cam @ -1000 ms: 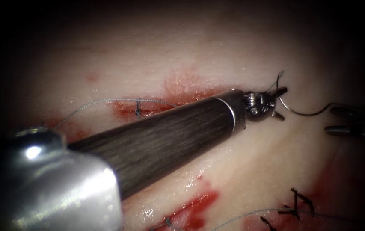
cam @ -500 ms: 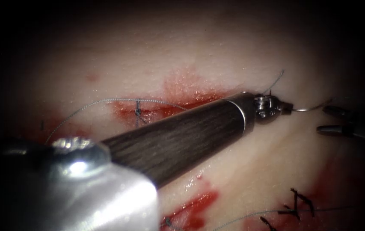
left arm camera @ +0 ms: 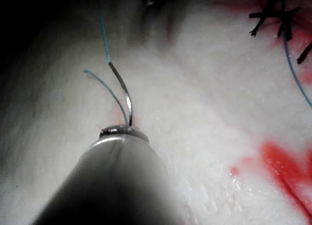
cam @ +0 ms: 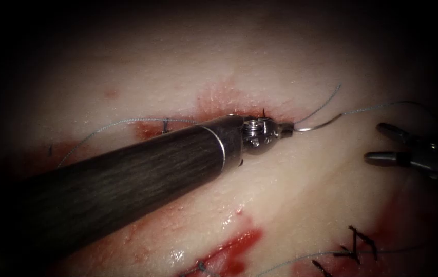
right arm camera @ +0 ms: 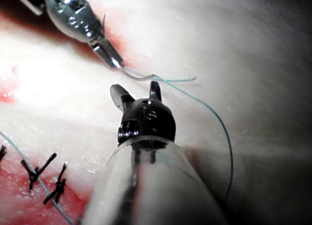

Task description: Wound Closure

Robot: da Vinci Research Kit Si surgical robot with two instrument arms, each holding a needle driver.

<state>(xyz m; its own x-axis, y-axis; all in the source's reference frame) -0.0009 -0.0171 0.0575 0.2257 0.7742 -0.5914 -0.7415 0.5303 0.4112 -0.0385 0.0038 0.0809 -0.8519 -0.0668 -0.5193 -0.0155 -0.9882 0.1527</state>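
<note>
Above the tissue point(cam: 306, 205), left pincer point(cam: 285, 129) clamps the needle point(cam: 317, 124).

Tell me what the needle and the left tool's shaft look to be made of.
Needle: apparently polished steel, a thin bright curve with glints, held around its middle by the left tool, out of the tissue. The shaft: dark, matte, with fine lengthwise streaks, possibly a fibre composite. Right tool open, holding nothing.

The curved needle point(cam: 315, 124) lies free of the tissue point(cam: 290, 200), a thin silver arc just above the surface, gripped around its middle. From one end pale blue thread point(cam: 378, 106) trails right. The cut point(cam: 177, 128) is a red horizontal line.
</note>
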